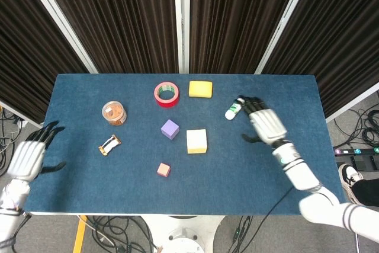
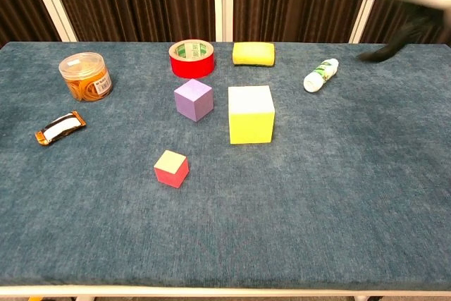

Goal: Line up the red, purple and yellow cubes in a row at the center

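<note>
The blue desk (image 1: 89,176) carries everything. The right robot hand (image 1: 265,124) hangs over its right side, fingers spread, empty; the left robot hand (image 1: 29,157) hovers off the left edge, likewise spread and empty. The yellow cube (image 2: 250,113) sits at center, the purple cube (image 2: 194,99) just left of it, the red cube (image 2: 171,168) nearer, apart.
</note>
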### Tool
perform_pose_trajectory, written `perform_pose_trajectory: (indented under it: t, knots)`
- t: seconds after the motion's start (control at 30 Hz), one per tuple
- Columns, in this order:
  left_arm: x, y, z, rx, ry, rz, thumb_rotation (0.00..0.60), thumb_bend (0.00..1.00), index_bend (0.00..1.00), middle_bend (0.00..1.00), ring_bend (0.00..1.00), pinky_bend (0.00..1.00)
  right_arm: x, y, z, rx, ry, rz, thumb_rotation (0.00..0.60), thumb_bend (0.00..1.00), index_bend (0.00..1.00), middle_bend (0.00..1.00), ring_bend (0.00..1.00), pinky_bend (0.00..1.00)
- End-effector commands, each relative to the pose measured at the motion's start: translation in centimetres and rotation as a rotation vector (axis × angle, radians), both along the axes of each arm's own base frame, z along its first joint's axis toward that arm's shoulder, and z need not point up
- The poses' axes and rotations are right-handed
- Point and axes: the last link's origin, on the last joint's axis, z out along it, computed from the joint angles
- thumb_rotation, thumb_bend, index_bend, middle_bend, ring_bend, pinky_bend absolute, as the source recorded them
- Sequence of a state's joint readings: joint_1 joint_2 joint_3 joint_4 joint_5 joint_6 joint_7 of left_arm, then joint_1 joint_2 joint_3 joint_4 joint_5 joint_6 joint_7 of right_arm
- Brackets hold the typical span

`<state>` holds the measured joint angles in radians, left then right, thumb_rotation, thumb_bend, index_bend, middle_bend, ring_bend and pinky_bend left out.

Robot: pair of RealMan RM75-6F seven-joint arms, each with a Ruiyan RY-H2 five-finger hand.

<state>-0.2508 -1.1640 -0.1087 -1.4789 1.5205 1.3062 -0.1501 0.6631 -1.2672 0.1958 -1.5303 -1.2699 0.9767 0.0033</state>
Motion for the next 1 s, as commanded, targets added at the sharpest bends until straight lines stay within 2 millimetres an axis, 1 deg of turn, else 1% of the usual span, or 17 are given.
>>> perform_pose_trajectory:
  t: [0.03,0.1,0.2,0.3,0.4,0.6,0.7,0.9,1.0]
  knots:
    - [3.0,4.9,-0.7,-0.068,0.02,-0.116,0.6,0.14,0.23,0.2,0.2,0.24,-1.9,1.7,3.3,-0.072,0.011,-0.037,0.6,0.13,0.0,0.01,0.0,0.0]
    - [4.3,7.2,-1.8,-0.113,0.052,-0.159,0.6,0.15,0.23,0.2,0.2,0.24,-2.6,2.2,4.5,-0.095,0.013,-0.057,0.6,0.13,0.0,0.01,0.0,0.0]
    - [6.2,10.2,-3.7,-0.173,0.095,-0.202,0.6,0.17,0.23,0.2,0.2,0.24,-3.4,2.7,6.0,-0.123,0.016,-0.083,0.6,0.13,0.0,0.01,0.0,0.0]
    - [7.8,12.7,-5.8,-0.23,0.127,-0.22,0.6,0.19,0.23,0.2,0.2,0.24,-4.1,3.1,6.8,-0.131,0.029,-0.106,0.6,0.13,0.0,0.01,0.0,0.0]
    - [9.5,14.3,-8.2,-0.281,0.174,-0.253,0.6,0.2,0.23,0.2,0.2,0.24,-4.7,3.4,7.0,-0.13,0.035,-0.121,0.6,0.13,0.0,0.01,0.0,0.0]
    - [11.9,16.0,-12.8,-0.365,0.267,-0.306,0.6,0.2,0.23,0.2,0.2,0.24,-5.5,3.6,7.2,-0.124,0.037,-0.144,0.6,0.13,0.0,0.01,0.0,0.0]
    - [13.0,16.6,-14.5,-0.384,0.298,-0.326,0.6,0.2,0.23,0.2,0.2,0.24,-5.7,3.5,7.2,-0.121,0.042,-0.151,0.6,0.13,0.0,0.01,0.0,0.0]
    - [14.5,17.8,-16.9,-0.411,0.347,-0.345,0.6,0.21,0.23,0.2,0.2,0.24,-6.4,3.3,7.3,-0.121,0.044,-0.17,0.6,0.13,0.0,0.01,0.0,0.0]
    - [15.1,18.2,-17.8,-0.429,0.345,-0.336,0.6,0.21,0.23,0.2,0.2,0.24,-6.5,3.2,7.4,-0.121,0.044,-0.176,0.6,0.13,0.0,0.01,0.0,0.0]
